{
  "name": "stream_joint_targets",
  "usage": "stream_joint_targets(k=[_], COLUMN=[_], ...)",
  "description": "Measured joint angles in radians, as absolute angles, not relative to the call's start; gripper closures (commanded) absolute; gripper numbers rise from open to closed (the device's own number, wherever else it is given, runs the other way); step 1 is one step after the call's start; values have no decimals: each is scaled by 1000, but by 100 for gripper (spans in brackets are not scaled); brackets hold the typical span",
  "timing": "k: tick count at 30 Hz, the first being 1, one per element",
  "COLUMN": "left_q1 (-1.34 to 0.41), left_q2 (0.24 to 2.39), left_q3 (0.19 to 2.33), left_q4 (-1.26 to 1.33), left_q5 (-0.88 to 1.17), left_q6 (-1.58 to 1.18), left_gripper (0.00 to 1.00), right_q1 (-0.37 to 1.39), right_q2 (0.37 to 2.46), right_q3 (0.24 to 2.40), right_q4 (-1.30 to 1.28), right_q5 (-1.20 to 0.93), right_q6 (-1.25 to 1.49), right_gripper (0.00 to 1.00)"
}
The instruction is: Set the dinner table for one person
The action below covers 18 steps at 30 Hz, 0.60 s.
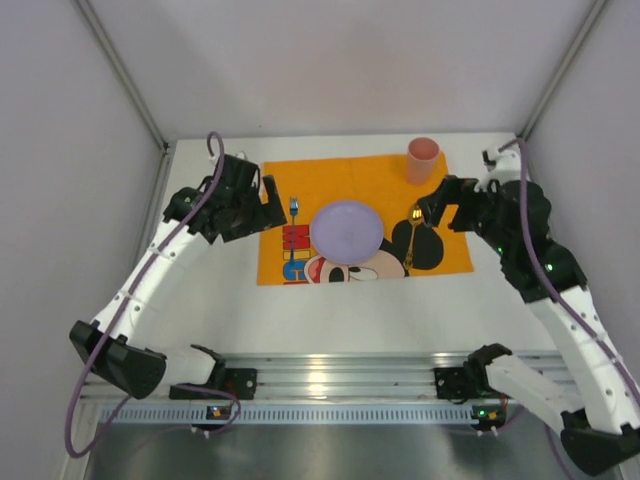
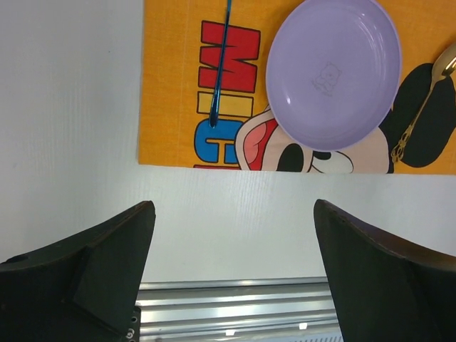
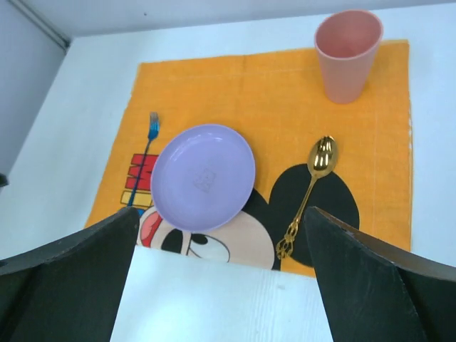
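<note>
Surface: the dinner table (image 1: 480,290) is filling the middle of the top view as a matte white top. Pale walls are closing it in on three sides, and a ribbed aluminium rail (image 1: 330,380) is running along its lower edge.
Placemat: an orange Mickey Mouse placemat (image 1: 350,175) is lying flat at the centre of the top view, nearer the far wall than the rail.
Plate: a lilac plate (image 1: 346,231) is sitting in the middle of the mat, partly covering the printed face.
Fork: a blue fork (image 1: 294,212) is lying on the mat just left of the plate. Its long axis is running from top to bottom of the top view, tines towards the top.
Spoon: a gold spoon (image 1: 414,232) is lying just right of the plate, nearly parallel to the fork, bowl towards the top.
Cup: a pink cup (image 1: 422,160) is standing upright on the mat's upper right corner.
Left claw: the left gripper (image 1: 262,205) is hanging released and empty above the mat's left edge, with the fork just to its right.
Right claw: the right gripper (image 1: 440,205) is likewise hanging spread and empty above the mat's right side, with the spoon just to its left and the cup above it in the frame.
Deciding relation: each utensil is lying between the plate and the nearer claw, so the left arm is closer to the fork and the right arm is closer to the spoon and cup.
Judgement: the place setting is looking complete, so any further move would probably be small straightening, gripping a handle across its width.
</note>
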<state>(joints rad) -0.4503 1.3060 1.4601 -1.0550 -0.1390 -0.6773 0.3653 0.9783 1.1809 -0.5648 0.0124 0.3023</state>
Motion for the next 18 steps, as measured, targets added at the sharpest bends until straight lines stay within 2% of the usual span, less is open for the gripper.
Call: stream_joint_targets(k=[4,7,11,16,18], left_q1=[-451,-451,-451,-450,-450], left_q2=[1296,1202,945,706,668], left_q3=[1431,1335,1076,796,750], left_q4=[-1002,-881,-682,-455,-425], left_q5=[-174,-263,-368,-452,-473], left_q6=[-651,-633,-604,-604,-606], left_gripper=[2,2,7,5,4], right_q1=[366,366,366,366,366], right_q2=[684,532,476,459,460], right_q3=[997,868,791,786,787], right_q4=[-548,-582,-653,-703,-713], right_q5=[34,26,18,19,22], right_q6=[387,443,491,507,508], right_gripper=[0,0,0,0,0])
